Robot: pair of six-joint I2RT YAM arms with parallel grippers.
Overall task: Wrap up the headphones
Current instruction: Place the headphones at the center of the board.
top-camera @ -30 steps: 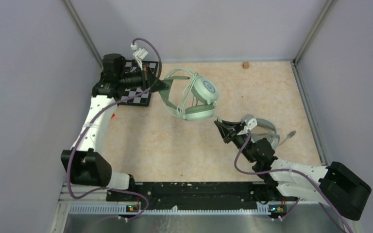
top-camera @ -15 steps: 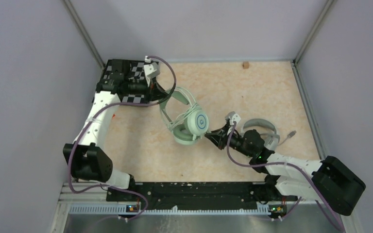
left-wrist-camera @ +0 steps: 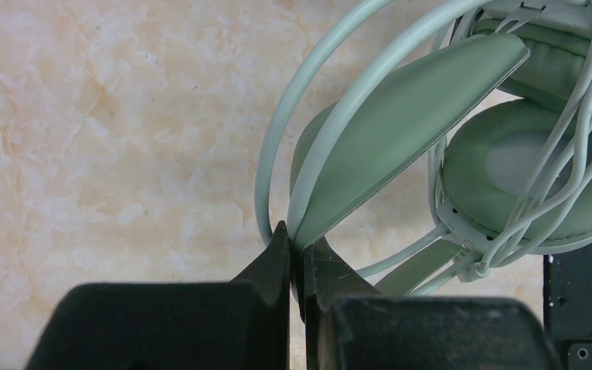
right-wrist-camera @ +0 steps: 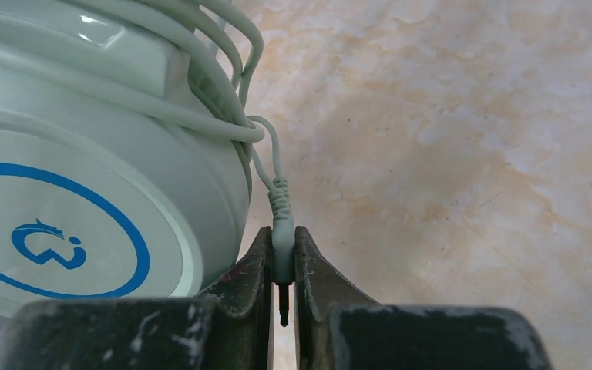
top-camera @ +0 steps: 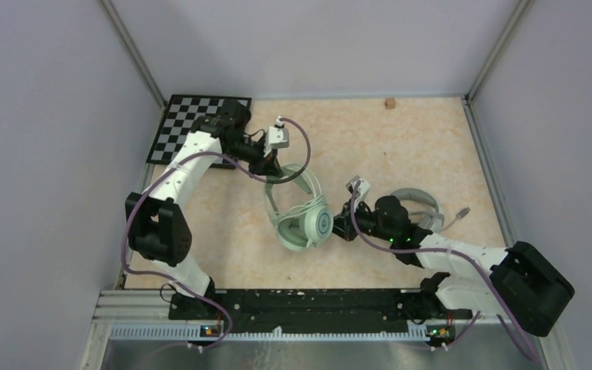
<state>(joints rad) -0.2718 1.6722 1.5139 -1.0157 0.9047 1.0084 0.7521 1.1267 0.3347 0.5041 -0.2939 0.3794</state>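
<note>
Mint-green headphones (top-camera: 302, 217) near the middle of the tabletop (top-camera: 408, 142), round cups close together toward the near side and headband looping off toward the far left. Not clear whether resting on the surface or held just above it. Wound with several turns of pale-green cable (right-wrist-camera: 200, 85) around the cups, strands crossing the green ear cushion (left-wrist-camera: 509, 166). Marked on the outer cup face (right-wrist-camera: 69, 231) with a blue ring and a small blue emblem. Gripped in two places. At the far end, left hand (left-wrist-camera: 297, 248) pressed together on the tip of the padded green headband strip (left-wrist-camera: 408, 108), with the thin pale hoops of the band arching just beside it. At the right side, right hand (right-wrist-camera: 281, 260) pinching the cable's plug (right-wrist-camera: 281, 231) upright, metal tip poking down between the fingers, right beside the cup. White headphones (top-camera: 420, 202) lying just right of the green pair, partly hidden behind the right arm, with a grey cable end (top-camera: 462, 212) trailing toward the right edge. Checkerboard (top-camera: 189, 127) flat in the far left corner, under the left arm's reach. Small brown block (top-camera: 390, 102) alone at the far edge, well apart from everything else.
</note>
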